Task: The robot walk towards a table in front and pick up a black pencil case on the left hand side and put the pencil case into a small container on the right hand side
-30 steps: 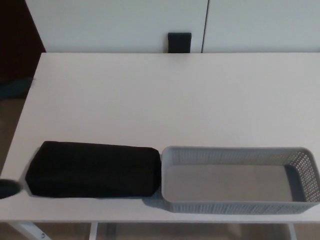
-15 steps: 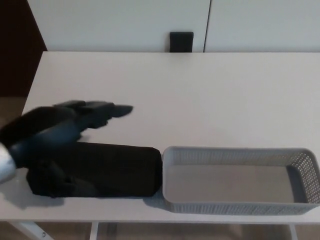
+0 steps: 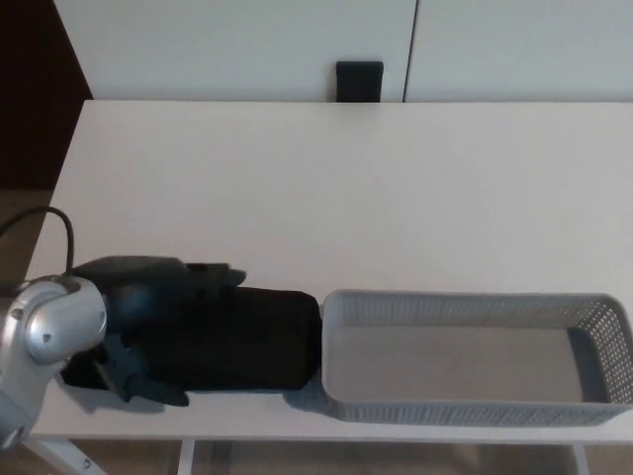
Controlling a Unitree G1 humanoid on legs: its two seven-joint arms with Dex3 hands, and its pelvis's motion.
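The black pencil case [image 3: 252,341] lies flat near the table's front edge, on the left. My left hand [image 3: 148,297] is down over its left half. The fingers [image 3: 203,274] reach along the case's far edge and the thumb [image 3: 143,381] sits at its near edge, still spread apart. The case's left end is hidden under the hand. A grey mesh container [image 3: 475,303] stands directly to the right, its left wall touching the case, with nothing inside. My right hand does not show.
The white table [image 3: 346,178] stretches back to a white wall. A small black object [image 3: 358,81] sits behind the far edge. My silver left wrist [image 3: 54,327] hangs over the front left corner. Dark floor shows at the left.
My left hand has dropped from hovering above the table onto the pencil case, fingers now at its far edge. The case and container have not moved.
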